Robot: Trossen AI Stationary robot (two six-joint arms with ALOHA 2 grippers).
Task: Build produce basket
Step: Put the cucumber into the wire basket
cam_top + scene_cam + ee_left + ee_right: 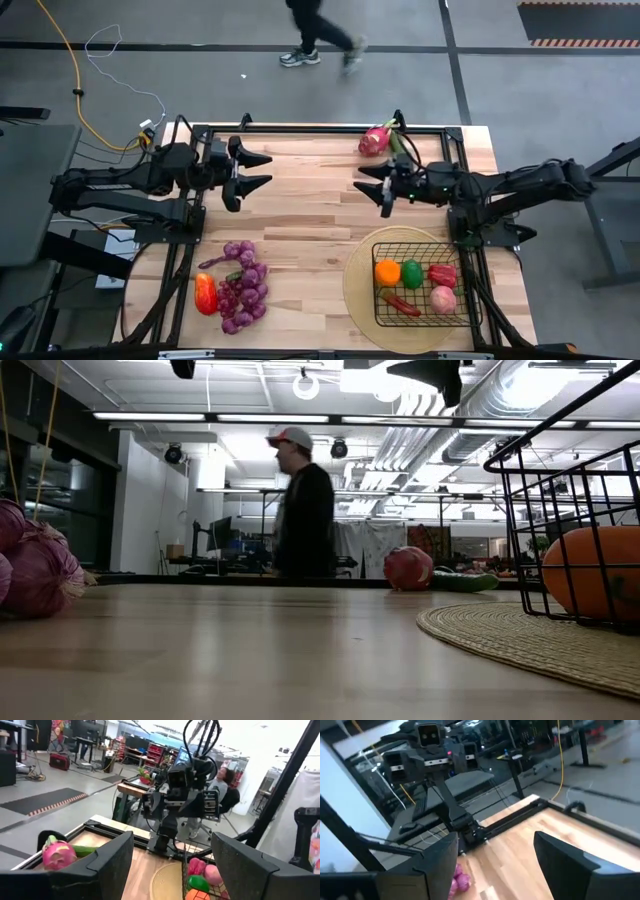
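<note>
Black wire basket [425, 285], w/ orange [387, 271], green fruit [412, 272], red peppers and a pink fruit inside, sits on round woven mat [358, 290], below right gripper [374, 185]. Red onions [243, 285] and a red pepper [205, 293] lie below left gripper [258, 170]; dragon fruit [376, 139] and cucumber [86, 851] lie just beyond right jaws. Both grippers hover mid-table facing each other, jaws apart, holding nothing; a person [304, 510] walks past behind.

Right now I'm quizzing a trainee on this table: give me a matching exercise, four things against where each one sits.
Things:
1. orange
2. dragon fruit
3. red onions
4. basket

Places:
A. far edge of the table, outside the basket
B. on the round woven mat
C. inside the basket
D. bare wood on the left arm's side, near edge

Pairs: 1-C, 2-A, 3-D, 4-B
</note>
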